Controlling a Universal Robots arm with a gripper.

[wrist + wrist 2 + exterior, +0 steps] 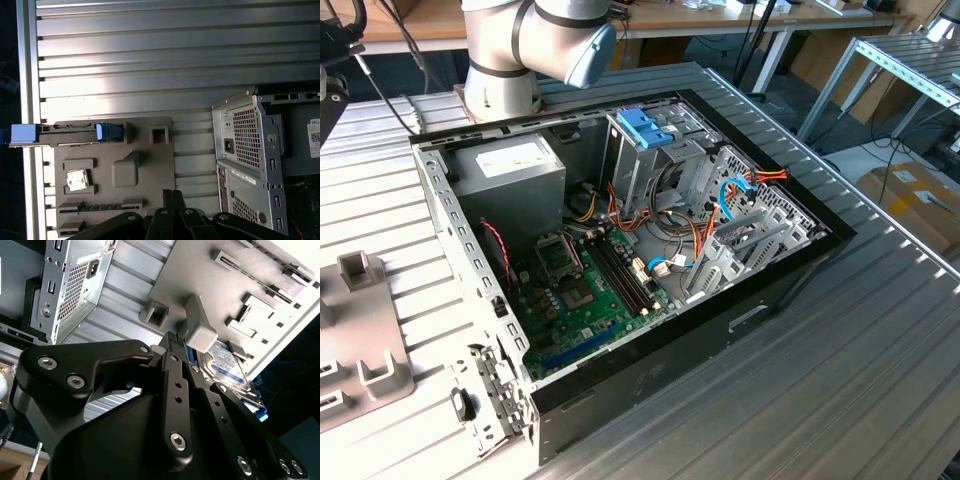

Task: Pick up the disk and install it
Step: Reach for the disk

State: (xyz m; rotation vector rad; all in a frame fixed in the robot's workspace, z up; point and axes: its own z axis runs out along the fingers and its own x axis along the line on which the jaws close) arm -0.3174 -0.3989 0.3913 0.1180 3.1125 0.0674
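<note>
**A:** Entry: disk location. The flat rectangular silver-metal disk (226, 362), with a white-and-blue label on its face, sits in the moulded grey plastic fixture plate (150, 165). It is not in the open black computer case (650, 370). In the first wrist view it shows edge-on along one border of the plate, with its blue plastic rails (107, 131) visible.

**B:** Fingers?

**A:** The black gripper (173, 196) has its fingers drawn together with nothing between them. There is no contact with the disk.

**B:** And the relation that matters?

**A:** The disk lies ahead of the fingertips, on the far border of the plate. The two are apart, with the plate's moulded pockets between them. The disk's long axis runs parallel to the ribs of the slatted aluminium table (150, 60), pointing roughly toward the case. My judgement is that the fingers' closing line runs roughly along that long axis, not across the disk's thin side (read from the linkage layout, so not certain).

**B:** Install site?

**A:** In the exterior view, the bare-metal drive cage (640, 170) with a blue plastic latch (645, 128) on top stands inside the case. The plate is off to the exterior view's left. The disk is not yet lifted, so I judge the task barely started.
</note>
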